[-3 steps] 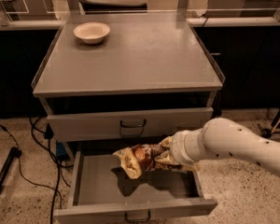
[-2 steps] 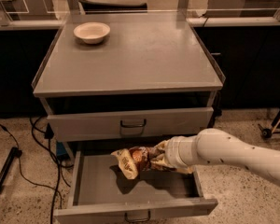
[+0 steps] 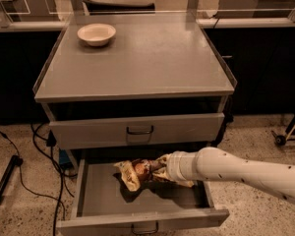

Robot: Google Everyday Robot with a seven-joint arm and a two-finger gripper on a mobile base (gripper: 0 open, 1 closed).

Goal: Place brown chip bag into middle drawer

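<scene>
Brown chip bag point(image 3: 136, 172) is held clamped by the gripper point(image 3: 160, 170) above the middle drawer point(image 3: 96, 203); if released crookedly, the drawer rim could be snagged.

Cream-white tubular arm point(image 3: 246, 173), small dark specks, ringed wrist collar point(image 3: 179, 167); gripper point(image 3: 159, 170) mostly hidden, above open middle drawer point(image 3: 102, 201)

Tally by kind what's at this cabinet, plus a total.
Bowls: 1, bowl on top.
Bags: 1, brown chip bag over the open drawer.
Drawers: 2, middle drawer open, upper drawer shut.
Grippers: 1, gripper at the bag.
Total: 5
</scene>
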